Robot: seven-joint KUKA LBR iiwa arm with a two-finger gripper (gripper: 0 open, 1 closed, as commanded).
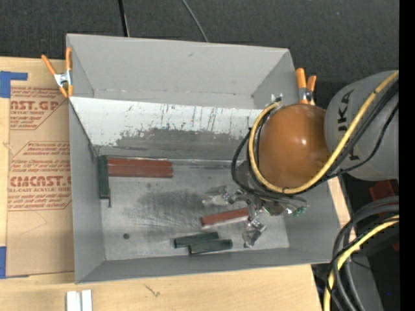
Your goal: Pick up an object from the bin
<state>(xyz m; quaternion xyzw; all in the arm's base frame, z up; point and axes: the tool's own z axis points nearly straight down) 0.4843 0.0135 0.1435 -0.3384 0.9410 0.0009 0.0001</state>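
The short reddish-brown flat bar (222, 218) lay on the floor of the grey metal bin (162, 76), in its near right part. It slanted, so that its right end sat a little farther from the near wall than its left end. My gripper (251, 220) was down at that right end, touching it or just beside it; I could not tell which. Nor could I tell whether the gripper was open or closed, or whether it had hold of the bar.

On the near side of that bar, close to the near wall, lay two dark flat bars (202, 243). They ran left to right, side by side and almost touching each other, just beside the short bar but apart from it.

Well apart, at the far left of the floor, a long reddish-brown flat bar (139, 168) lay along the foot of the far sloping wall. At its left end a dark green bar (103, 177) ran from far to near along the left wall, meeting the long bar at about a right angle.

Over my gripper sat the rounded orange cover (288, 149) on my wrist, with yellow and black cables (256, 141) looped round it, above the bin's right side. The middle of the bin floor between the bars was scuffed, darkened metal
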